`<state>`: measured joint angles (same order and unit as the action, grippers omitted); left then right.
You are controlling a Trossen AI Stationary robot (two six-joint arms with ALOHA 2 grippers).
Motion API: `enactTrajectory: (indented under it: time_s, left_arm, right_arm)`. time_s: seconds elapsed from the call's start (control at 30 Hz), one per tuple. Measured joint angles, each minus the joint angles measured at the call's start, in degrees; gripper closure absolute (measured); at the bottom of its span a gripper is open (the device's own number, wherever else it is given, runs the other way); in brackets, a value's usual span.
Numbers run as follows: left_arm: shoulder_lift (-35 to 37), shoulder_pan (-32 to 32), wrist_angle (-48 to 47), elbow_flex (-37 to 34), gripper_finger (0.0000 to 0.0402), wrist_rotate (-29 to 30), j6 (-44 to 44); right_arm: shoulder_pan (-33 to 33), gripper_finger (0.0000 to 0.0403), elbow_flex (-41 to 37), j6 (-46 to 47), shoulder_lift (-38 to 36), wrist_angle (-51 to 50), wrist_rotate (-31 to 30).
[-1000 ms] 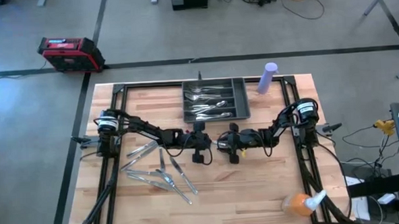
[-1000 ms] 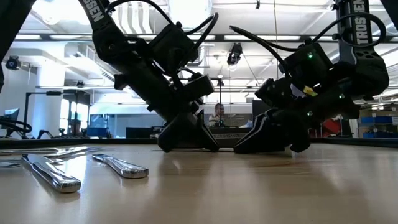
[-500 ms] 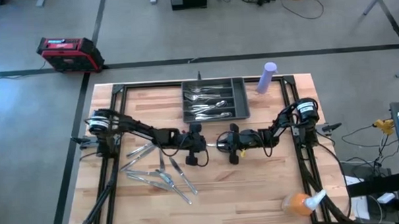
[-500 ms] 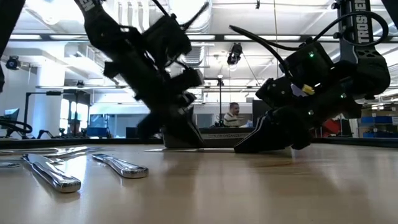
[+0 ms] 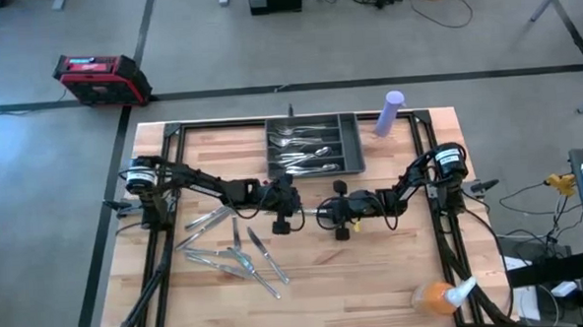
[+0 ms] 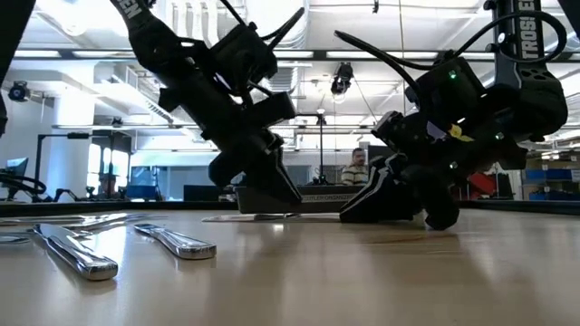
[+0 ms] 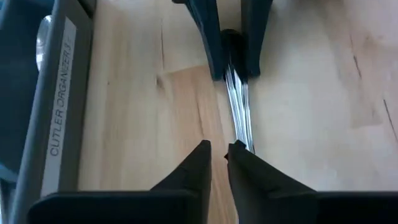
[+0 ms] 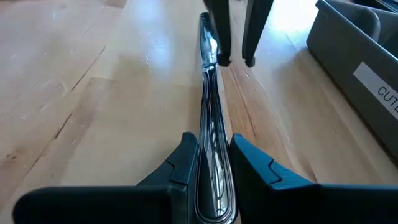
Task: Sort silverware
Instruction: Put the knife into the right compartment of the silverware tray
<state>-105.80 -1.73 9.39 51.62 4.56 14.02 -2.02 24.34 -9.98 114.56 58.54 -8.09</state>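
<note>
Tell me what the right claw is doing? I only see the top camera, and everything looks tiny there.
Observer: The right gripper is closed on the handle of one piece of silverware, which lies along the table.
Operator: And the other claw?
Observer: The left gripper is open, just by that piece's far end, not holding it.
Operator: Is anything written on the grey tray?
Observer: Yes, the tray has a label on its wall that starts "CUTLER".
</note>
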Motion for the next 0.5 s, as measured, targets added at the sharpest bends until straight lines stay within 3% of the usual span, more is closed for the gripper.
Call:
enactTrajectory:
  time_s: [0.07,0.2,0.5]
  left_arm:
    - [-0.3,-0.1,0.3,0.0,0.0339,-2.1,-0.4]
    - [-0.9,-0.1,2.0,0.0,0.0301,-7.4,-2.7]
    - [-1.6,-1.4,3.0,0.1,0.0211,-6.6,-5.7]
  right_arm:
    - [0.0,0.0350,0.0,-0.7,0.0,0.2,-0.1]
    - [-0.1,0.0399,0.1,-3.8,0.0,2.5,-0.5]
    - [-0.1,0.0402,0.5,-3.8,0.0,2.0,-1.1]
